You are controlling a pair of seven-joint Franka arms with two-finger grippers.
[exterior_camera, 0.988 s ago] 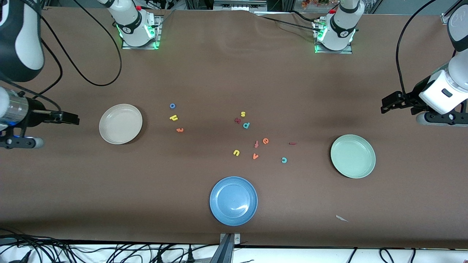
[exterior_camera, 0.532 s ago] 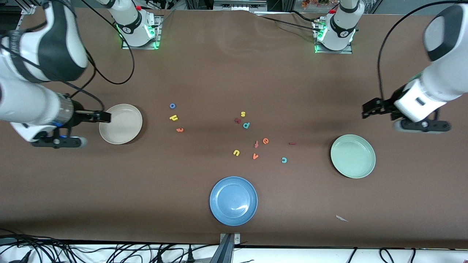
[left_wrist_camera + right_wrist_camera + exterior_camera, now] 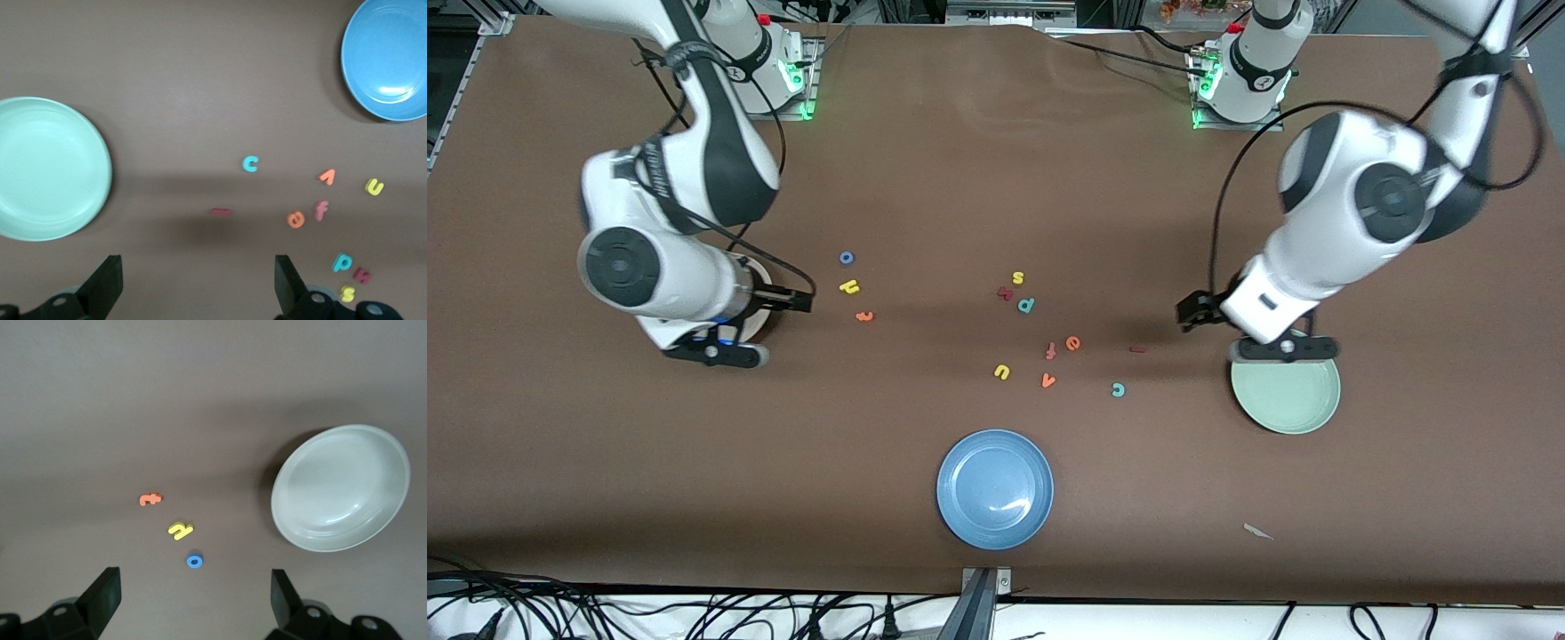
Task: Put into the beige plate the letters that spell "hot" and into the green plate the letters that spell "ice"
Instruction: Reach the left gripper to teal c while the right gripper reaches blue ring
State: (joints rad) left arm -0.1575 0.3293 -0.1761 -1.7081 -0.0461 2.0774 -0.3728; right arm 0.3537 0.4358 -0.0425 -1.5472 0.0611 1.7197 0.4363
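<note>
- Front view: nothing is sorted yet, as far as I can see. The green plate (image 3: 1286, 400) sits bare toward the left arm's end of the table, and what shows of the beige plate (image 3: 758, 313) under the right arm is bare too. The blue o (image 3: 847, 258), yellow h (image 3: 849, 286) and orange t (image 3: 863, 316) lie close together near the beige plate. The orange e (image 3: 1073, 343), dark red i (image 3: 1137, 349) and teal c (image 3: 1118, 389) lie loose among the decoys mid-table. The blue plate (image 3: 995, 489) is nearest the camera.
- Front view, arms: my right gripper (image 3: 800, 300) hangs over the table beside the beige plate; my left gripper (image 3: 1190, 311) hangs over the table beside the green plate.
- Left wrist view: the left gripper (image 3: 193, 283) has its fingers spread wide and carries nothing, with the i, c and e apart on the table below.
- Right wrist view: the right gripper (image 3: 193, 597) is spread wide and empty too, with o, h and t below it and the beige plate empty.
- My judgement: all six letters are left to place.
</note>
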